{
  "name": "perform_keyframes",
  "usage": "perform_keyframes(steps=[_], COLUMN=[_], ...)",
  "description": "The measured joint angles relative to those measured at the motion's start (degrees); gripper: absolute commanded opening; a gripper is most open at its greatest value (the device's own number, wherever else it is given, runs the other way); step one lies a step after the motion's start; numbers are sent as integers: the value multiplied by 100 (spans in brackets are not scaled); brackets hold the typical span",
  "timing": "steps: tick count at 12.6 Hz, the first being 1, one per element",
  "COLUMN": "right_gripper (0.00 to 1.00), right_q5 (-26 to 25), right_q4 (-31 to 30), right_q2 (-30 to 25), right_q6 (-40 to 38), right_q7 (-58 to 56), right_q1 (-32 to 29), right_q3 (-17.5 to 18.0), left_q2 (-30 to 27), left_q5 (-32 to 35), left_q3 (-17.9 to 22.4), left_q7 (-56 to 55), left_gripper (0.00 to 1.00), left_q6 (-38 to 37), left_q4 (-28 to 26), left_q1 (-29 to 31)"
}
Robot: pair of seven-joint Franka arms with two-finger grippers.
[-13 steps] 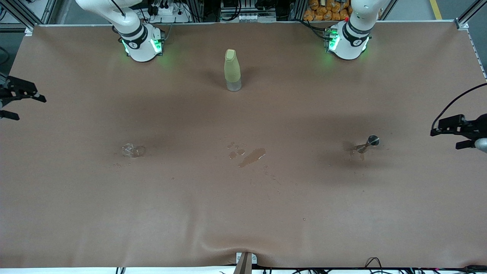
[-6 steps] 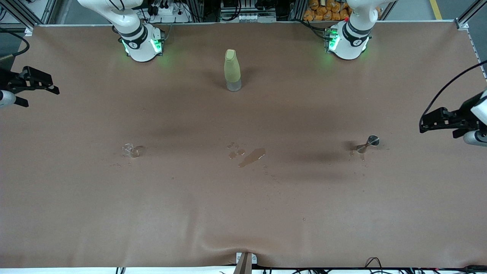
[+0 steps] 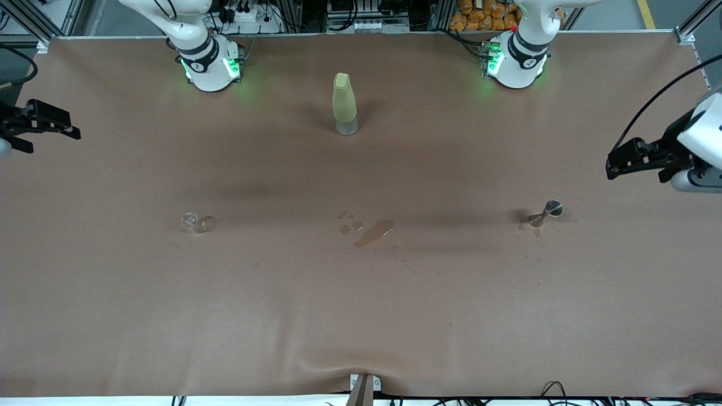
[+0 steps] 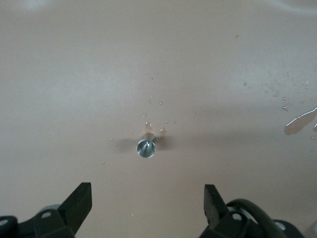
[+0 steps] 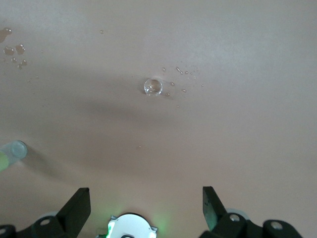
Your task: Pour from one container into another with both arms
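Both end effectors, left (image 3: 615, 163) and right (image 3: 70, 127), hang open over the surface's ends (holding nothing), probably because glass cup (image 3: 194, 223) and metal cup (image 3: 546, 214) stand well apart.

The table (image 3: 361, 316) is plain brown with darker wet patches (image 3: 373, 232). The bottle (image 3: 344, 104) is yellow-green, the glass cup (image 3: 194, 223) clear, the metal cup (image 3: 546, 213) silver, the arms white with green-lit bases (image 3: 210, 65).

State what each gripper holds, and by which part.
Nothing is held. The left gripper and right gripper are both open and empty at the table ends.
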Motion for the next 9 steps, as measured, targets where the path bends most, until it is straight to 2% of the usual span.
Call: perform_keyframes(steps=[5, 9], right_gripper=[100, 100], right_q5=[-262, -304], right_q4=[-145, -587], right_q2=[-311, -665], right_q6=[41, 247], right_q7=[232, 268], right_q1=[142, 428], right_q3=[35, -335], left_q2=[-283, -309], left_q5=[0, -1], left_q3=[64, 71], left_q7=[-20, -33], left_gripper=[100, 100], left_q6=[-422, -439], left_q4=[-101, -155], left_q1=[-115, -216])
